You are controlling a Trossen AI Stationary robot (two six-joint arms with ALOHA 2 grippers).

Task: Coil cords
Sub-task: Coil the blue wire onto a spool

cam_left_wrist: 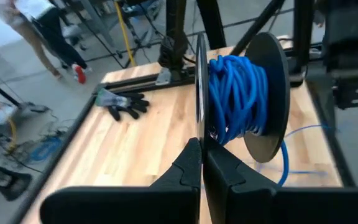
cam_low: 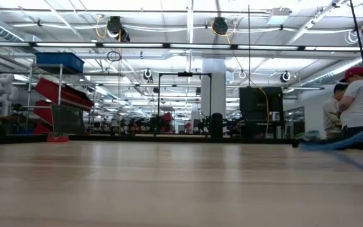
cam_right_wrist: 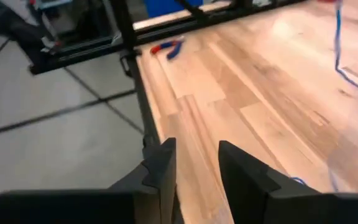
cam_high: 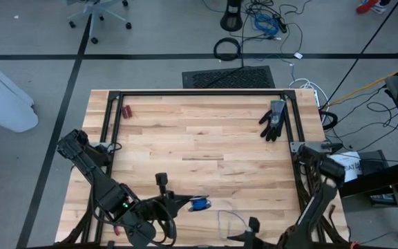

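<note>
A blue cord (cam_left_wrist: 235, 93) is wound on a spool between two thin dark discs. In the high view the spool (cam_high: 199, 203) sits near the table's near edge. A loose tail (cam_left_wrist: 284, 165) runs off the spool to the wood, and a thin loop of it (cam_high: 228, 220) lies toward my right gripper. My left gripper (cam_left_wrist: 202, 155) is shut on one disc. My right gripper (cam_right_wrist: 196, 168) is open and empty, low over the table's near right part (cam_high: 253, 225), with the cord (cam_right_wrist: 339, 43) lying ahead of it. My left gripper pinches the rim of the spool's nearer disc (cam_left_wrist: 199, 127) between its two fingers. The fingers come level from the table's left side and take the thin disc edge-on. The spool's axis lies level; it is held clear of the table.
A black glove (cam_high: 273, 119) lies at the far right of the table and a small dark red block (cam_high: 126, 111) at the far left. A black frame rail (cam_high: 199, 93) runs round the table. A person (cam_low: 358, 101) stands in the room beyond.
</note>
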